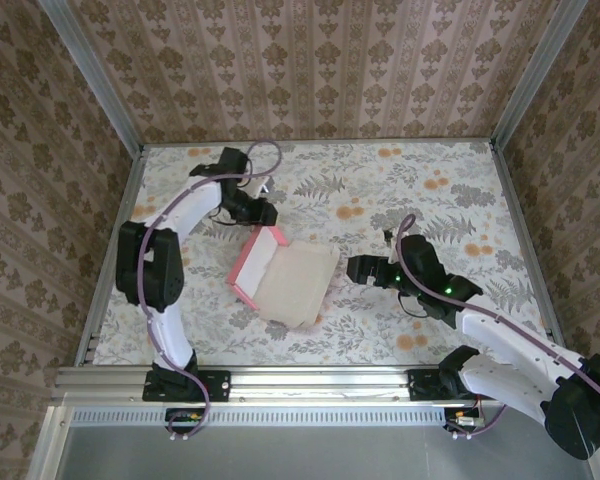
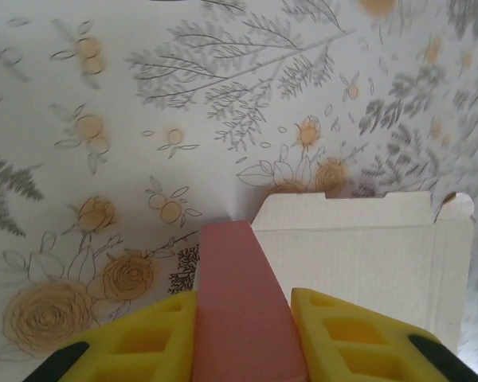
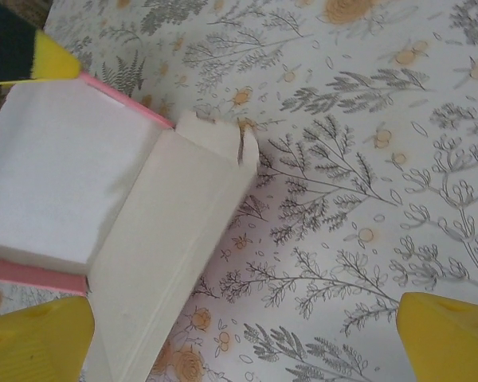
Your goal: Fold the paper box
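The paper box [image 1: 292, 280] lies in the middle of the table with its pale inner side up and a pink side wall [image 1: 252, 262] raised along its left edge. My left gripper [image 1: 267, 214] is at the far end of that wall. In the left wrist view its yellow fingers [image 2: 155, 330] sit on both sides of the pink wall [image 2: 240, 270], shut on it. My right gripper [image 1: 352, 268] hovers open just to the right of the box. A loose whitish flap [image 3: 171, 239] lies beside its left finger [image 3: 36, 342], and nothing is held.
A floral cloth [image 1: 430, 200] covers the table. Patterned walls on metal posts [image 1: 115, 110] close it in at the back and sides. An aluminium rail [image 1: 310, 378] runs along the near edge by the arm bases.
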Robot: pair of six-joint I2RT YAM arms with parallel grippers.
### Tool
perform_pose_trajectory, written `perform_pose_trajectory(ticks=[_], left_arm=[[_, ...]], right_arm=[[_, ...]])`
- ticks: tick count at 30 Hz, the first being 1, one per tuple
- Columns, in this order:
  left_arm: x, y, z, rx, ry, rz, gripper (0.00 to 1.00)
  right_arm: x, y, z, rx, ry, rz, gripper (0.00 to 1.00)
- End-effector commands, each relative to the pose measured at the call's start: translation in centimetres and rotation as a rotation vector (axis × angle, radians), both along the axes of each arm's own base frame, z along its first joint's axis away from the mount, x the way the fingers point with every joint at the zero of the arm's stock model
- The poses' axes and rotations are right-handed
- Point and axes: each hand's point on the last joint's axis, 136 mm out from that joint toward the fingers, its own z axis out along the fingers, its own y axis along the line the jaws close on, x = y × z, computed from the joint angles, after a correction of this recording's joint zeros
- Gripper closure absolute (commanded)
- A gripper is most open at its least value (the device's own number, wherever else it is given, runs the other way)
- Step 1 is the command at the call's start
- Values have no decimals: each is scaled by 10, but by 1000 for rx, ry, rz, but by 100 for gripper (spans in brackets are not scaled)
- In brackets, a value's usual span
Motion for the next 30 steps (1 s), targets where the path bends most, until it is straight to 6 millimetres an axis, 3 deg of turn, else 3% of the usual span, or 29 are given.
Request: perform_pose_trajectory(ticks=[1,8,14,20,30], left_arm=[[11,-17,31,-307,17,174,70],[14,-12,23,-476,-34,379,70],[6,-25,5,-599,-53,473,70],[0,-25,-9,-623,-43,492,70],[-2,-19,-17,-600,-49,496,68]], right_arm=[[-6,1,17,63,30,8,6],[-17,7,34,78,61,120,7],[-15,10,48,61,87,182,15],[-2,5,42,-31,140,180,29],[18,4,28,-165,176,215,42]])
